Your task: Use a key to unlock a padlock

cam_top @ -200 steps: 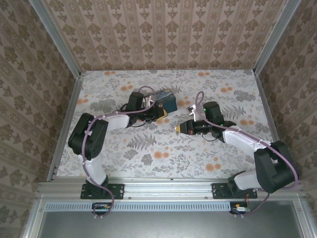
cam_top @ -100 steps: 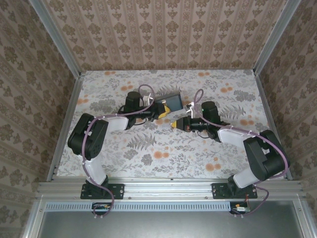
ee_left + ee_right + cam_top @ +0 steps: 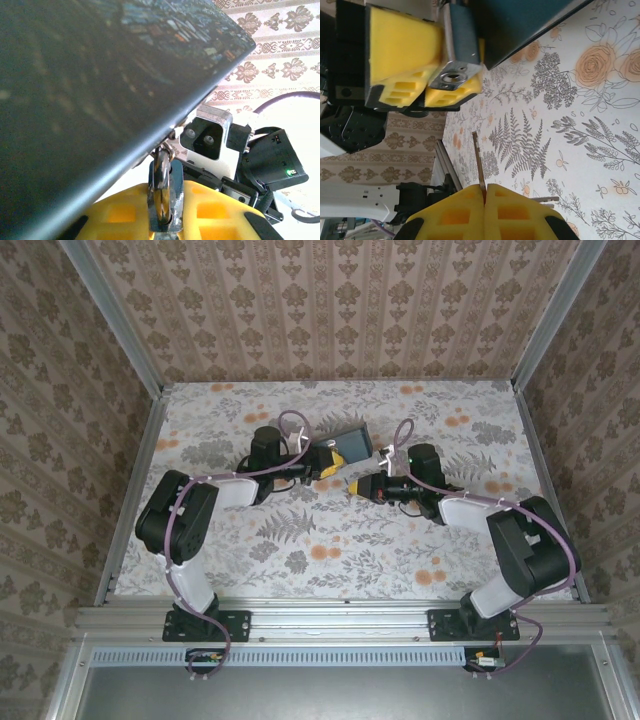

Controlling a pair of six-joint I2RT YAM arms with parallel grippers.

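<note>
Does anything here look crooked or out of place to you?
Only the blue box near the middle: it looks tipped up at an angle, seemingly because the left gripper pinches the padlock on it. The key in the right gripper sits a little off from the keyhole, not yet in.

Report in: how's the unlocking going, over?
Left gripper shut on padlock, keyhole facing out. Right gripper shut on key, tip short of keyhole. Nothing in between.

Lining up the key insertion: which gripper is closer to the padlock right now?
Left. The left gripper is clamped on the padlock itself, keyhole facing out. The right gripper sits opposite it, holding the key, whose tip is short of the keyhole.
</note>
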